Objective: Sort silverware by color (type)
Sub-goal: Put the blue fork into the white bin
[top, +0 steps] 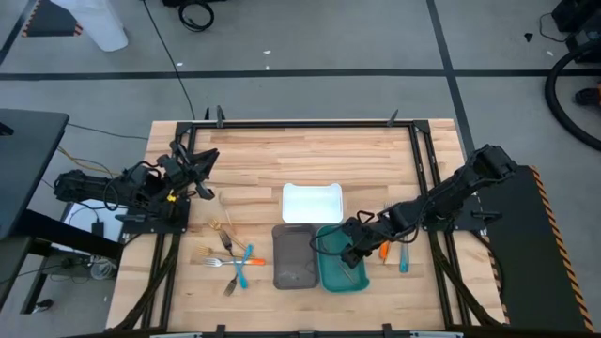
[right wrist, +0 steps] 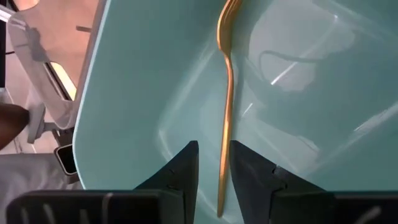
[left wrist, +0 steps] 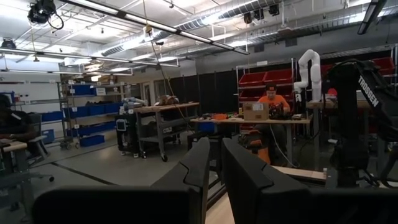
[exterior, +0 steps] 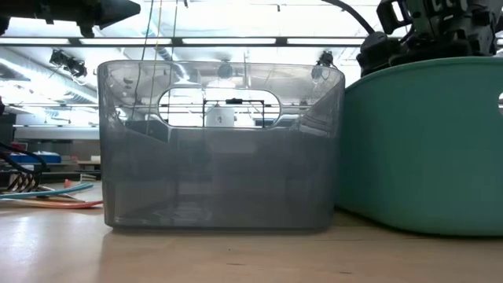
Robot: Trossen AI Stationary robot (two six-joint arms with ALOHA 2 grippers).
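With my left gripper (top: pixel 205 161) raised off to the left, its fingers narrowly parted on nothing, the grey tray (top: pixel 293 255) sits beside the teal tray (top: pixel 340 266), where my right gripper (right wrist: pixel 214 163) hangs, fingers spread around a gold utensil (right wrist: pixel 226 93) whose handle runs lengthwise between them.

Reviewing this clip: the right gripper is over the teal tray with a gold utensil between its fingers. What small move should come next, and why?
Probably lift the right gripper straight up and clear of the teal tray. Its fingers stand apart around the gold utensil, which already lies inside the tray, so the drop looks done. More silverware waits on the table.
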